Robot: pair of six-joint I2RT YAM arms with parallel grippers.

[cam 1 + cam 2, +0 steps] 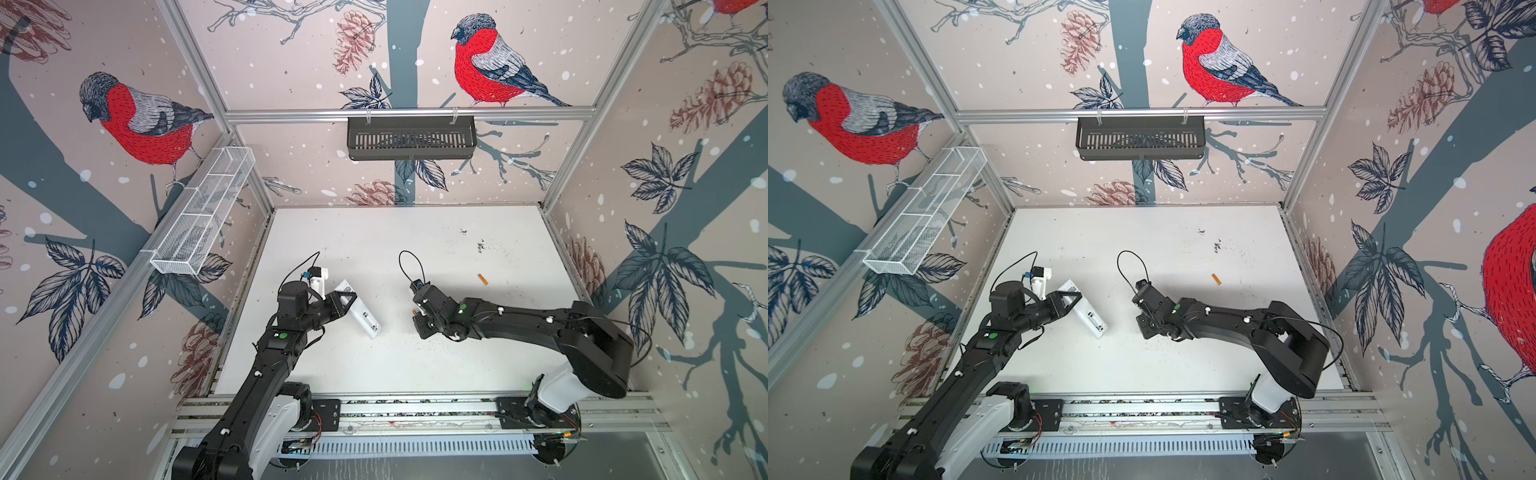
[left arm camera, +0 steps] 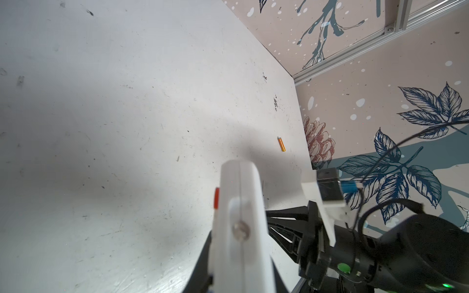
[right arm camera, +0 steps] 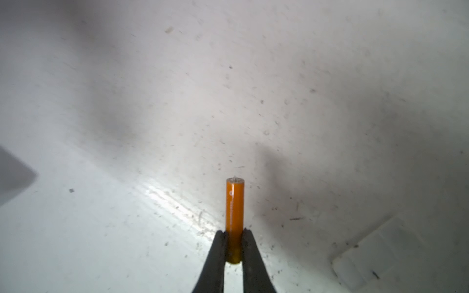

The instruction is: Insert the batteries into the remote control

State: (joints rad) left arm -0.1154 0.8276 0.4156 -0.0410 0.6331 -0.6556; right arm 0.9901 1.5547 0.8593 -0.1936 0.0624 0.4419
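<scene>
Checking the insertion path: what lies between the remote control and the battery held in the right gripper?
Nothing. In both top views only bare white table separates the remote control from the held battery.

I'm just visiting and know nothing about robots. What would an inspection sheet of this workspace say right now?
Surface: white table, scuffed and speckled.
Job's things: remote control held in the left arm's grip; one battery held upright-looking in the right wrist view; second battery lying loose toward the right wall.
Clutter: dark crumbs toward the back right.
Grippers: left gripper shut on the remote control; right gripper shut on the battery.
Cables: black cable loop at the left wrist, another loop at the right wrist.
Surroundings: bird-patterned walls; black basket on the back rail; white wire basket on the left wall.
</scene>
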